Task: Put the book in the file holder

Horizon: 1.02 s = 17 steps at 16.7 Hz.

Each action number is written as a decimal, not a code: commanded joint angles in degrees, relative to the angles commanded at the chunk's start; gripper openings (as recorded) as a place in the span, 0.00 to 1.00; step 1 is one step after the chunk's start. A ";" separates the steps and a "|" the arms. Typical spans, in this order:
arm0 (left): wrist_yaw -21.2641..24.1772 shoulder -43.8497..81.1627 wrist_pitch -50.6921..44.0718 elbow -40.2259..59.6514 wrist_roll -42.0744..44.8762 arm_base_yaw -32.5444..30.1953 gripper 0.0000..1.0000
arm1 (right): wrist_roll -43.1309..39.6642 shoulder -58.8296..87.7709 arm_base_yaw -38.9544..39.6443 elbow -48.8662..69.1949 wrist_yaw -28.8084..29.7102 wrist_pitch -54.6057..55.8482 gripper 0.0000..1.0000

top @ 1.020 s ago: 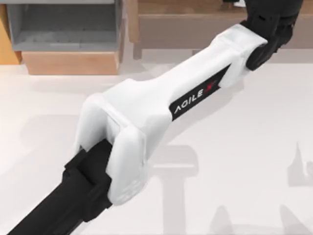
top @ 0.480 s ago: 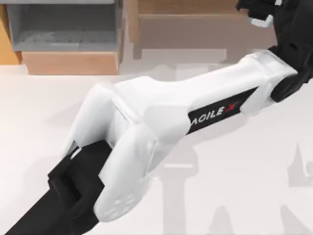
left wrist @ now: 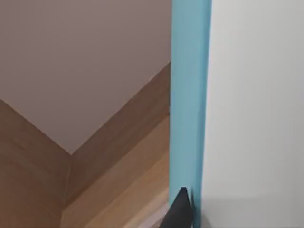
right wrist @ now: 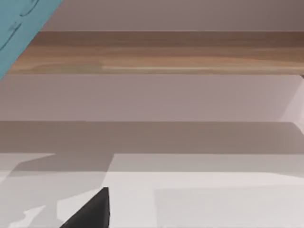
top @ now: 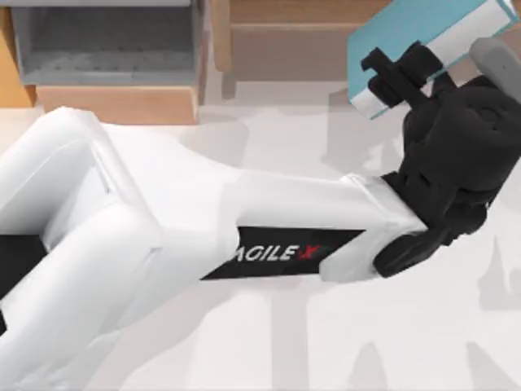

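From above, saw the left arm (top: 244,236) stretched across the white table (top: 342,342) from the left edge to the far right, its black wrist near the back. At its end, found the left gripper (top: 391,77) clamped on the book (top: 423,32), black fingers (top: 383,69) closed over the white page edge at the book's lower left corner. Found the book, teal-blue with white page edges, lifted off the table and tilted, up at the far right of the view, over the front of the long brown wooden shelf (top: 293,41). Saw the file holder (top: 114,102), grey inside with a tan front lip, at the far left of the table, well apart from the book, with nothing visible in its grey compartment.

Through the left wrist camera, saw the book's teal cover (left wrist: 190,95) edge-on as a straight band, white page block (left wrist: 256,104) beside it, and one dark fingertip (left wrist: 179,211) pressed against the cover. Behind, made out brown wooden boards (left wrist: 118,156) and a pale wall.

Through the right wrist camera, caught a corner of the teal book (right wrist: 21,28) raised in front of the long wooden shelf (right wrist: 161,52), white table (right wrist: 199,199) below. Spotted a dark finger (right wrist: 92,211) of the right gripper at the frame's edge; could not tell whether those fingers stood apart or together.
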 joint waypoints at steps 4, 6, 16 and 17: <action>4.29 -10.95 5.42 -22.63 13.02 4.10 0.00 | 0.00 0.00 0.00 0.00 0.00 0.00 1.00; 7.72 -15.75 7.56 -31.59 19.41 7.90 0.00 | 0.00 0.00 0.00 0.00 0.00 0.00 1.00; 32.63 -28.54 13.18 -49.96 45.54 38.57 0.00 | 0.00 0.00 0.00 0.00 0.00 0.00 1.00; 35.42 -28.02 13.34 -49.14 47.08 41.46 0.00 | 0.00 0.00 0.00 0.00 0.00 0.00 1.00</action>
